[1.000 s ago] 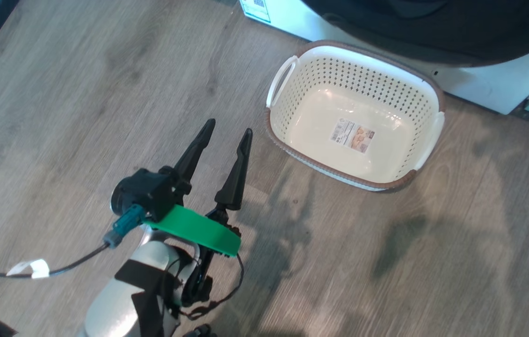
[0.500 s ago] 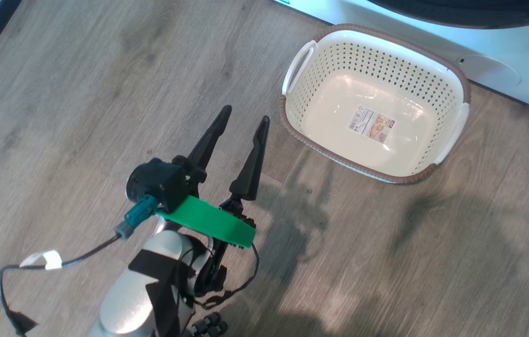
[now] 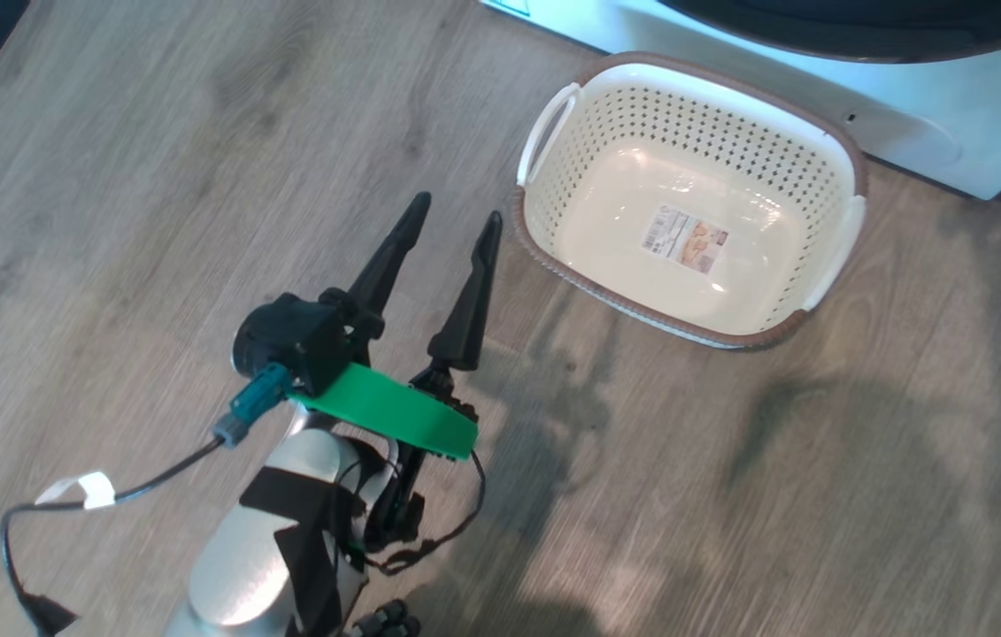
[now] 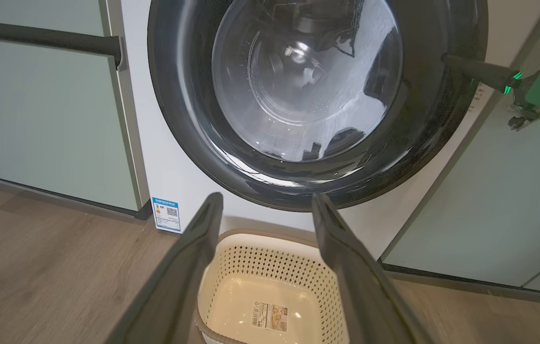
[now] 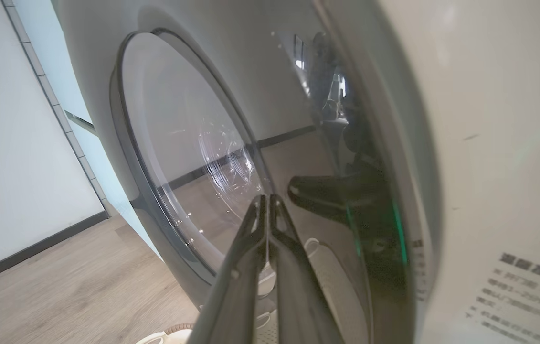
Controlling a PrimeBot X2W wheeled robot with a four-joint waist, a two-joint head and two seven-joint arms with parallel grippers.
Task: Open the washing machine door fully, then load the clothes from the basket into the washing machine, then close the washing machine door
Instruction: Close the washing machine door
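Note:
The basket stands on the floor in front of the washing machine, with just a label on its bottom. The clothes are out of view. My left gripper hangs open and empty over the floor, just left of the basket. In the left wrist view the left gripper points at the washing machine door, which lies flat against the machine's white front, above the basket. My right gripper is shut with its tip at the door's right rim. The right wrist view shows this right gripper shut against the glossy door.
Pale green cabinets flank the machine on both sides. A blue-edged sticker sits at the machine's lower left corner. Wooden floor stretches left of the basket. A black cable trails from my left wrist.
The whole head picture has shifted, so the camera moved. The left gripper stays open in the same pose. The basket is empty as before.

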